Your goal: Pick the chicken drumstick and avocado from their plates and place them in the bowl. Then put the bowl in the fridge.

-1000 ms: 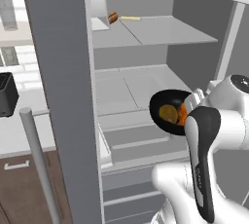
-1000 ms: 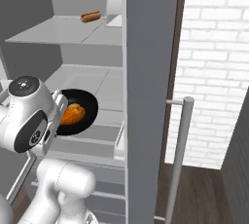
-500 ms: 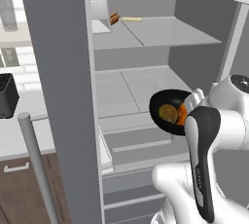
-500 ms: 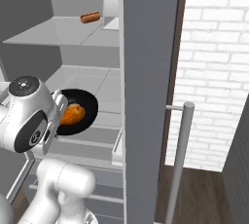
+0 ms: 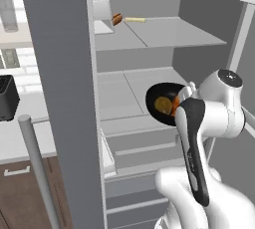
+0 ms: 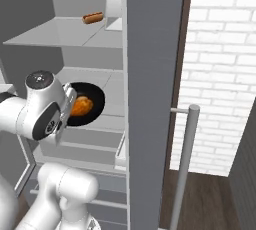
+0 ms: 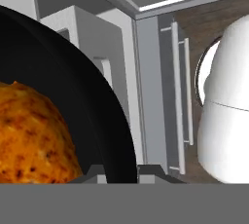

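1. The gripper is clamped narrow on the rim of the bowl; in the hand view one dark fingertip sits on each side of the black wall.
2. The bowl is held up in the air in front of the open fridge, tilted so its inside faces the cameras, at the height of the fridge's middle shelf. In the right base view the bowl is just beside the arm's round wrist joint.
3. The chicken drumstick lies inside the bowl, orange and mottled, against the bowl's lower wall; from the right base camera it is the orange lump nearest the wrist.
4. The avocado is in the bowl too, a yellowish round patch beside the orange piece.
5. The fridge door stands open to one side of the bowl, its bar handle on the outer face.
6. Farther in and above the bowl, on the fridge's top shelf, a hot dog lies beside a pale box.
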